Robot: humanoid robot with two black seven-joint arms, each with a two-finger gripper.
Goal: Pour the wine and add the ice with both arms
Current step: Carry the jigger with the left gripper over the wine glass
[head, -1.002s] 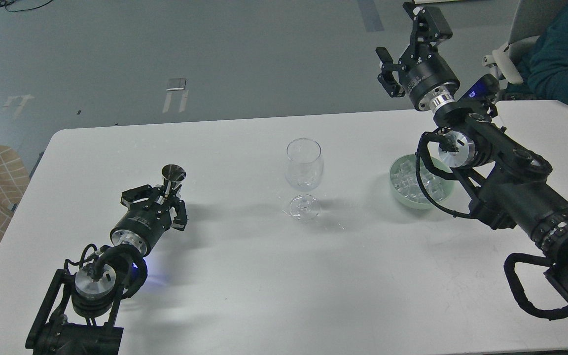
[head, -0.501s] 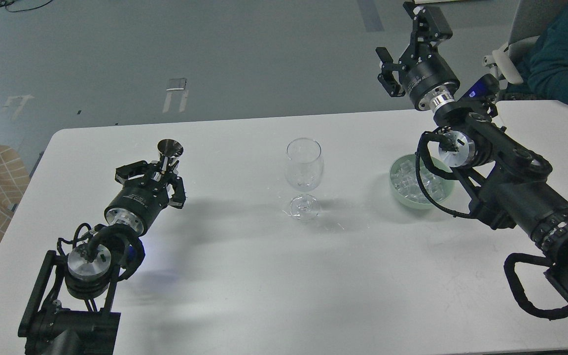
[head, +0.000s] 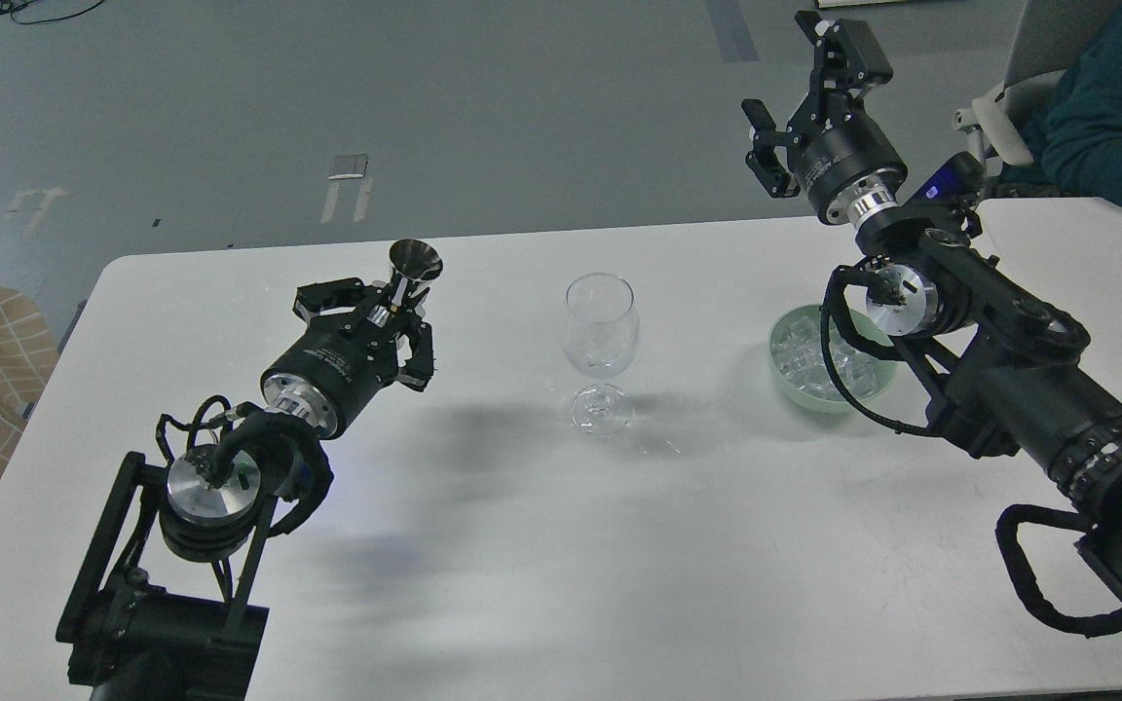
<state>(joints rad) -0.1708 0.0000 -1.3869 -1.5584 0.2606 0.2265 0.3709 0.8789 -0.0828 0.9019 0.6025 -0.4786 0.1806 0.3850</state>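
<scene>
I am holding the metal jigger [head: 413, 265] clamped in my left pincer [head: 381, 313], left of the wine glass [head: 601, 326]; I should be tipping slowly over its rim. My right pincer [head: 809, 83] is hanging wide open, empty.

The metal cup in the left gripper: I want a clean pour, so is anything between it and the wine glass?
Nothing visible: only bare table lies between the metal cup and the wine glass.

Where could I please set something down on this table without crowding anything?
The near table in front of the wine glass is bare. Keep clear of the left gripper holding the metal cup, and of the ice bowl.
</scene>
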